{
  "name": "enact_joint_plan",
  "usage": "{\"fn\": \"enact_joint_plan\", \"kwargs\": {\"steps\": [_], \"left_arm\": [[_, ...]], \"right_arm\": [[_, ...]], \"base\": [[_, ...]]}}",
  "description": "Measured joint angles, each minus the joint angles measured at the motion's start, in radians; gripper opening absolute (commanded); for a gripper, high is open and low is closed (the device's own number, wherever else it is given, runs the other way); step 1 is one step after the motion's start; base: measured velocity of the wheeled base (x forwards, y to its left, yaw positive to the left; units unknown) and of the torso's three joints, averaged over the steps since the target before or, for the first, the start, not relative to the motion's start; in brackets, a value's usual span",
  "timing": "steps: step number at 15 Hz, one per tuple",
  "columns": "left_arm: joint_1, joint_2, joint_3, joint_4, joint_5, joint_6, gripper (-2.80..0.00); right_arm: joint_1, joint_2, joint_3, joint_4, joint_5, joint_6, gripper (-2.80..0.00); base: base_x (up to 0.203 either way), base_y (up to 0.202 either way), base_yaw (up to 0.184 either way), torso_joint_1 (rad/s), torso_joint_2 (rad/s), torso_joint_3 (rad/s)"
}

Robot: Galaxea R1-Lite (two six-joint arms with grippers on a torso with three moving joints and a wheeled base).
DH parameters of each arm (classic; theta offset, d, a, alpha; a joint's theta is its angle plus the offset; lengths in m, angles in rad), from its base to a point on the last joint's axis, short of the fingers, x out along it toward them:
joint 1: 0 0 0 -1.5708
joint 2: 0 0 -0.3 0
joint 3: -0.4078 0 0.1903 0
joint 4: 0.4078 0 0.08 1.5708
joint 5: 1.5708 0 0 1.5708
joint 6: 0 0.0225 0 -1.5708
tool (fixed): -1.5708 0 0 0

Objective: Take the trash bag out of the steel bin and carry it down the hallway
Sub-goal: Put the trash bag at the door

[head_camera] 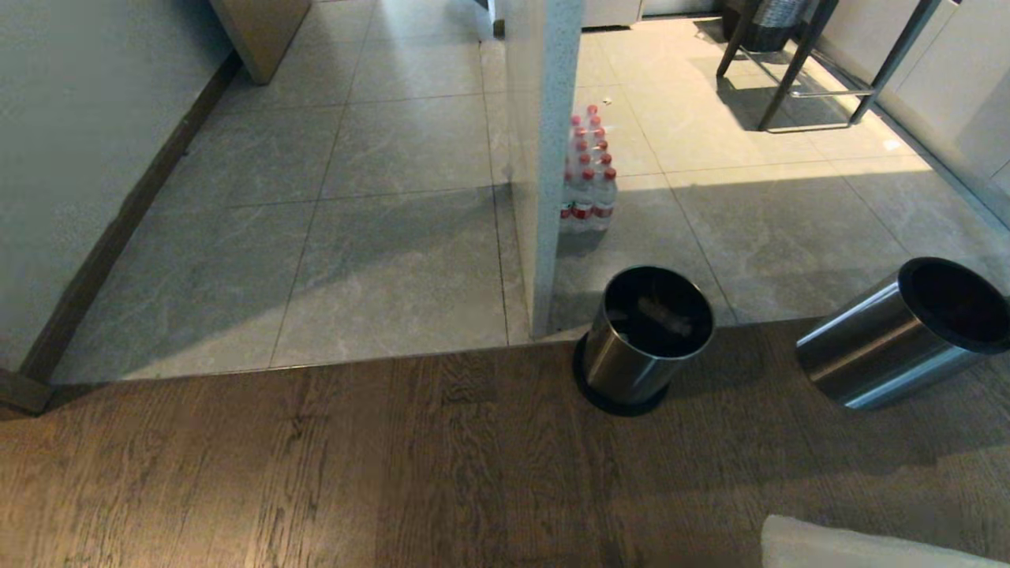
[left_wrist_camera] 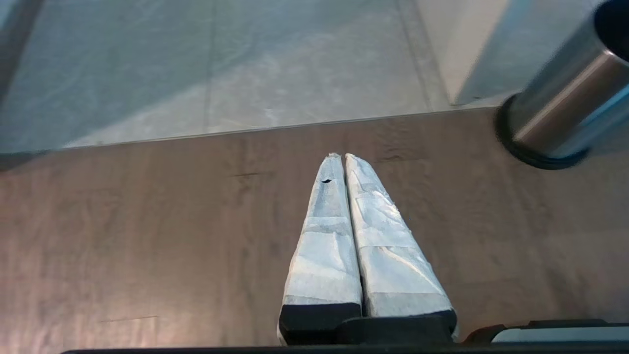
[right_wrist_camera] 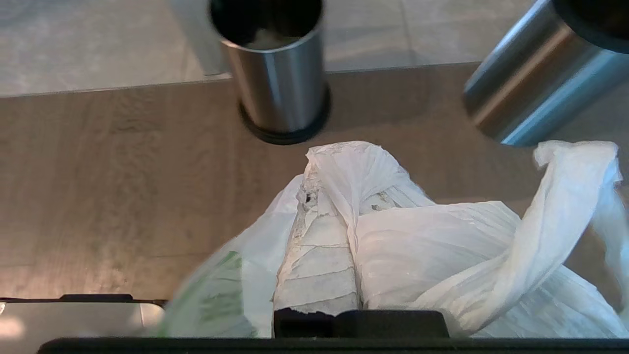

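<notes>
White trash bag (right_wrist_camera: 442, 246) with green print is out of the steel bin (head_camera: 643, 339), pinched between the taped fingers of the right gripper (right_wrist_camera: 339, 196), its plastic draped over them and a handle loop trailing to one side. That bin stands upright on the wood floor (head_camera: 316, 473) at the tile edge (head_camera: 394, 237), beside a wall corner (head_camera: 540, 158). A larger steel cylinder (head_camera: 892, 347) stands near it. The left gripper (left_wrist_camera: 342, 157), pressed together and empty, hangs over the wood floor. A pack of water bottles (head_camera: 588, 177) sits behind the wall corner.

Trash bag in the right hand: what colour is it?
White thin plastic trash bag with green print, clearest in the right wrist view.
</notes>
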Motion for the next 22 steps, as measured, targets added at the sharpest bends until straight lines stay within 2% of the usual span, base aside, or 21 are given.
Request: {"fn": "enact_joint_plan", "kwargs": {"steps": [22], "left_arm": [[0.000, 0.000, 0.000, 0.000, 0.000, -0.002, -2.80]], "right_arm": [[0.000, 0.001, 0.000, 0.000, 0.000, 0.000, -2.80]], "base": [[0.000, 0.193, 0.000, 0.003, 0.00, 0.003]]}}
